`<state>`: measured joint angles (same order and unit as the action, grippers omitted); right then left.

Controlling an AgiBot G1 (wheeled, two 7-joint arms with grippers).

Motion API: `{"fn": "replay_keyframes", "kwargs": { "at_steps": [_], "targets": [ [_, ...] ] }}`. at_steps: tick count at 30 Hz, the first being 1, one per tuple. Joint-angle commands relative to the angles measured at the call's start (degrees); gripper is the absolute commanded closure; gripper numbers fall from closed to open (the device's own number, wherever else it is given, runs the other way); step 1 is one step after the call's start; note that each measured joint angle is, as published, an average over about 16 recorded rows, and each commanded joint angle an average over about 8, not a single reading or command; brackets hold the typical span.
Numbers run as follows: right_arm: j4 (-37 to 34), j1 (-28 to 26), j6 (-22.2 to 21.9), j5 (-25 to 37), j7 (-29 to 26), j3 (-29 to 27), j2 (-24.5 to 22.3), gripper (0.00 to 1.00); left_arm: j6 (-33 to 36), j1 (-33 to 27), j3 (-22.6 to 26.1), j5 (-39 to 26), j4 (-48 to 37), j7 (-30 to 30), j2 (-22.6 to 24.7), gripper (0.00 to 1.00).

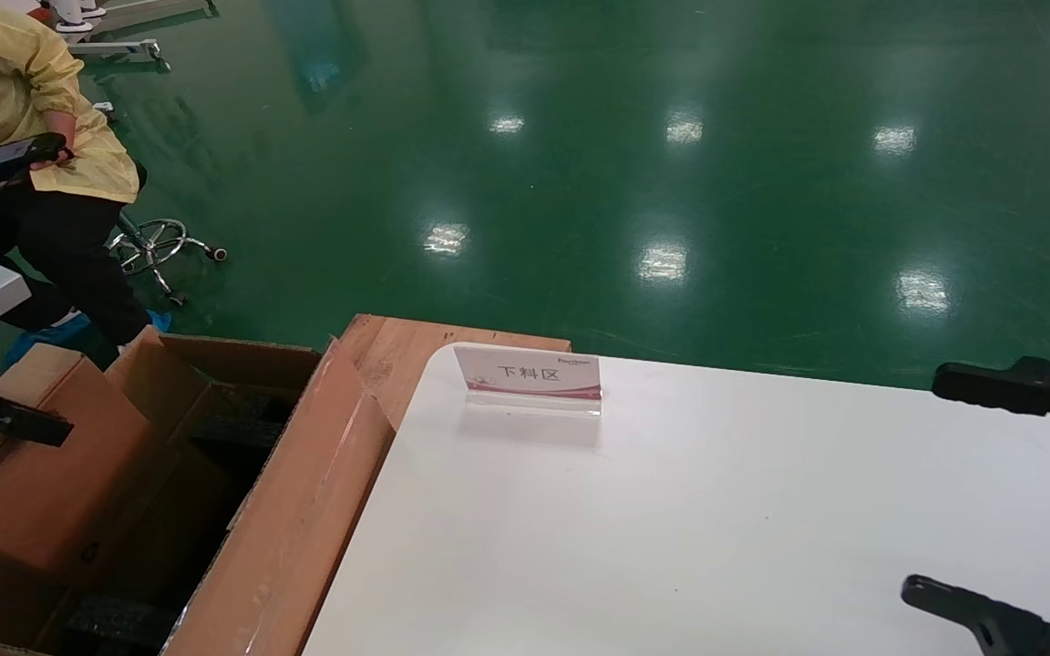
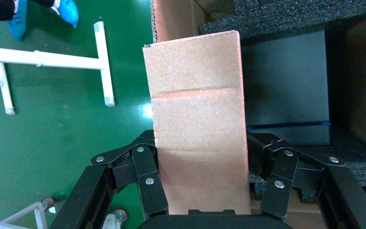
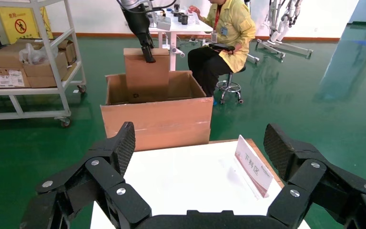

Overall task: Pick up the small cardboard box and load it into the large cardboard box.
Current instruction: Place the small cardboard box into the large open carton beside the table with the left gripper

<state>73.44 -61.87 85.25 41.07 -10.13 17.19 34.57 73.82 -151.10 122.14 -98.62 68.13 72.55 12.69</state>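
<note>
The small cardboard box point(image 1: 42, 474) is reddish-brown and stands upright, its lower part inside the open large cardboard box point(image 1: 297, 510) left of the table. My left gripper point(image 1: 24, 421) is shut on its upper end. In the left wrist view the small box point(image 2: 198, 119) fills the gap between both jaws, above black foam point(image 2: 286, 14) in the big carton. The right wrist view shows the small box point(image 3: 147, 76) hanging from the left gripper point(image 3: 145, 47) in the large box point(image 3: 157, 119). My right gripper point(image 1: 926, 483) is open and empty over the table's right side.
A white table point(image 1: 716, 510) carries a small sign stand point(image 1: 530, 374) near its far edge. A person in yellow point(image 1: 24, 137) sits on a stool point(image 1: 156, 246) behind the big carton. A shelving cart point(image 3: 28, 62) with boxes stands farther off on the green floor.
</note>
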Motion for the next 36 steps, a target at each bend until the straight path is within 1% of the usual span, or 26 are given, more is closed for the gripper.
{"fn": "replay_keyframes", "kwargs": {
  "at_steps": [1,36],
  "targets": [
    [0.0,0.0,0.0,0.0,0.0,0.0,0.0,0.00,-0.8,0.6,0.2,0.5,-0.7,-0.5,0.3,1.00],
    [0.0,0.0,0.0,-0.1,0.1,0.1,0.0,0.00,-11.0,10.6,2.3,8.9,-11.0,-8.7,2.4,1.00]
  ]
}}
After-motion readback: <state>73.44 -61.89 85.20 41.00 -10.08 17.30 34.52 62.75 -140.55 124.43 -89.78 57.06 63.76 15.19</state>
